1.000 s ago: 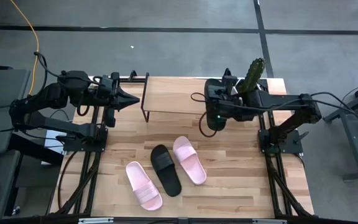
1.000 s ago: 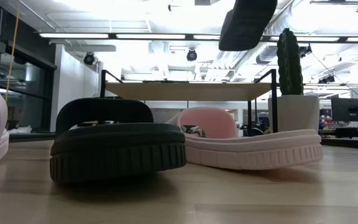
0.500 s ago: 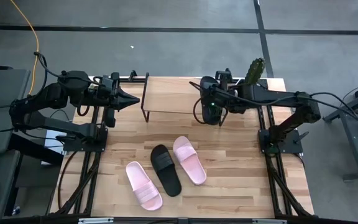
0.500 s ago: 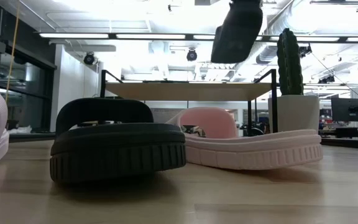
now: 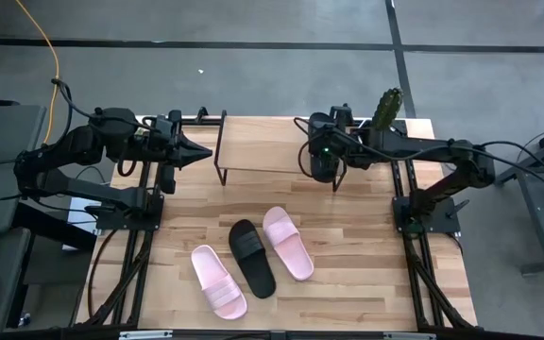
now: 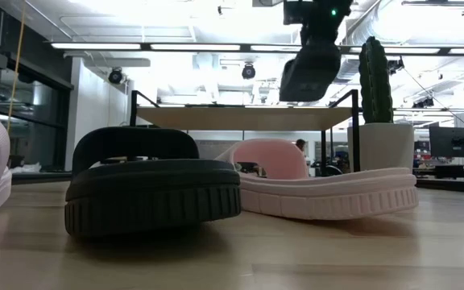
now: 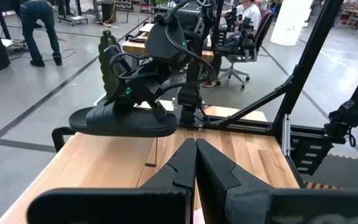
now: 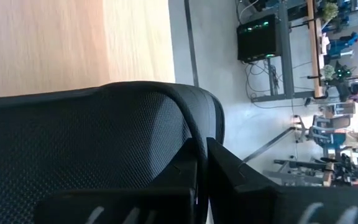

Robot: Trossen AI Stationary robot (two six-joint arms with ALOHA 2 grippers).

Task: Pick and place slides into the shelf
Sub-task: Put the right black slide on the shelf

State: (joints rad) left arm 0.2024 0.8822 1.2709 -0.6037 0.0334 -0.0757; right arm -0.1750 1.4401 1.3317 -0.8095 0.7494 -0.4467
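My right gripper (image 5: 327, 156) is shut on a black slide (image 7: 123, 121), which hangs in the air by the right end of the shelf (image 5: 264, 156), a light plank on thin dark legs at the table's far side. In the low view this slide (image 6: 308, 68) hangs above the plank's height. Three more slides lie sole-down on the table's near half: a pink one (image 5: 218, 280), a black one (image 5: 252, 257) and a pink one (image 5: 287, 242). My left gripper (image 5: 206, 153) waits shut just left of the shelf, pointing at it. My right gripper pinches the black slide's wide strap (image 8: 182, 134) between its two fingers, at the strap's edge. It comes at the strap slanting down from the table's right. The slide is lifted clear, its sole roughly level in the left wrist view.
A cactus in a white pot (image 5: 385, 111) stands at the table's far right corner, just behind my right arm. Bare wood lies between the shelf and the three slides. Beyond the table, people and office chairs (image 7: 241, 25) show in the room.
My right gripper has carried the black slide down and toward the table's far edge, closer to the shelf's right end. The slide has turned about somewhat in the air. The three slides on the table have stayed where they were.
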